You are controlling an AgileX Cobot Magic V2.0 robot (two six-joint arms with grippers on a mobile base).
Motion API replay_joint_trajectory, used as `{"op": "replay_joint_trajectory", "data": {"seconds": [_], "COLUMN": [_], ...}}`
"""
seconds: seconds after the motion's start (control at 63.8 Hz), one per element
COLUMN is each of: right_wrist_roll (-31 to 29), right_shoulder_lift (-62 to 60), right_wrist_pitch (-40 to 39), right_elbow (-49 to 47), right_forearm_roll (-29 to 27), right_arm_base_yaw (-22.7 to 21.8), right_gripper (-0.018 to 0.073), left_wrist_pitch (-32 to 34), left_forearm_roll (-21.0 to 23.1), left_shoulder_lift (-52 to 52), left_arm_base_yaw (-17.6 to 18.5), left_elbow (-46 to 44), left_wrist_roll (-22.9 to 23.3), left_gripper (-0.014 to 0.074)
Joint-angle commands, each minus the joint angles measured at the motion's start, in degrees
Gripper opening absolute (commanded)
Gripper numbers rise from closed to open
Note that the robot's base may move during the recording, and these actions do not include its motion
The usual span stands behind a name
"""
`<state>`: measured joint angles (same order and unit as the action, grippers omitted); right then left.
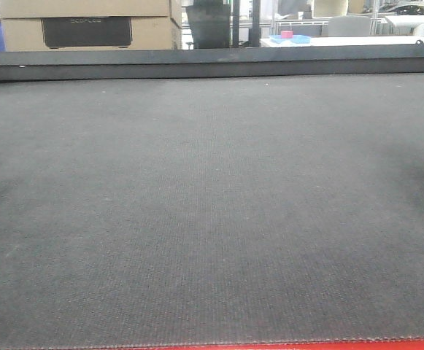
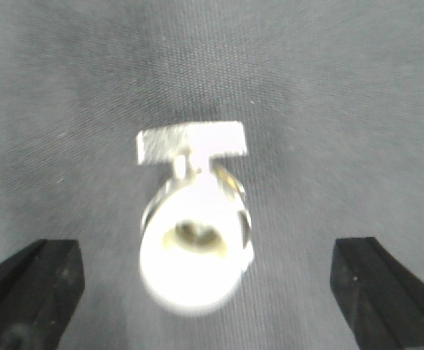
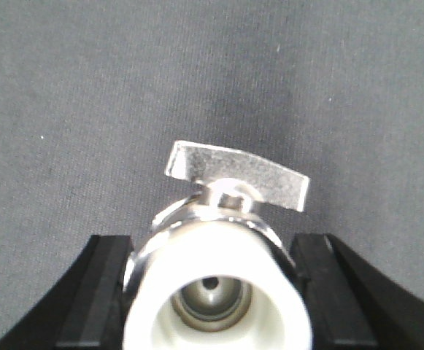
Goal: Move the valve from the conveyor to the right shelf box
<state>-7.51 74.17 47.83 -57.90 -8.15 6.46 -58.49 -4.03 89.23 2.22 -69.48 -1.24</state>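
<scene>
Your left claw (image 2: 208, 295) stood spread wide, its black fingers (image 2: 33, 288) well apart from the small silver metal valve (image 2: 191, 251), white-capped, lying between them on the dark grey woven table (image 2: 343, 109). Your right claw (image 3: 213, 292) pinched a white-capped valve (image 3: 233, 175) by its sides. Whether it was the same one, you could not tell.

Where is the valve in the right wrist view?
The valve sits bottom centre, between the right gripper's fingers, white cap toward the camera, grey belt behind.
</scene>
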Motion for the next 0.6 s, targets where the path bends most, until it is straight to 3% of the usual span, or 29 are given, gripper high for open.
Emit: {"op": "replay_joint_trajectory", "data": {"seconds": [0.0, 0.251, 0.329, 0.408, 0.58], "right_wrist_roll": [-0.38, -0.38, -0.38, -0.38, -0.38], "right_shoulder_lift": [-1.17, -1.17, -1.17, -1.17, -1.17], "right_wrist_pitch": [-2.71, -2.84, -2.95, -2.95, -3.07], "right_elbow": [-0.25, -0.25, -0.25, -0.25, -0.25], "right_forearm_roll": [-0.22, -0.2, -0.2, -0.2, -0.2], "right_arm_base_yaw": [0.02, 0.02, 0.02, 0.02, 0.02], "right_gripper": [-0.0153, -0.0153, -0.0153, -0.0153, -0.0153], "left_wrist_pitch": [1.81, 2.98, 2.98, 3.27, 3.39], "left_forearm_roll": [-0.08, -0.08, -0.08, 0.03, 0.28], "left_shoulder_lift": [2.41, 5.79, 6.04, 6.04, 6.04], "left_arm_base_yaw": [0.18, 0.18, 0.18, 0.18, 0.18], "left_elbow": [-0.46, -0.46, -0.46, -0.46, -0.46], "left_wrist_roll": [0.42, 0.42, 0.42, 0.42, 0.42], "left_gripper": [0.0589, 0.0587, 0.0539, 0.0426, -0.0021]}}
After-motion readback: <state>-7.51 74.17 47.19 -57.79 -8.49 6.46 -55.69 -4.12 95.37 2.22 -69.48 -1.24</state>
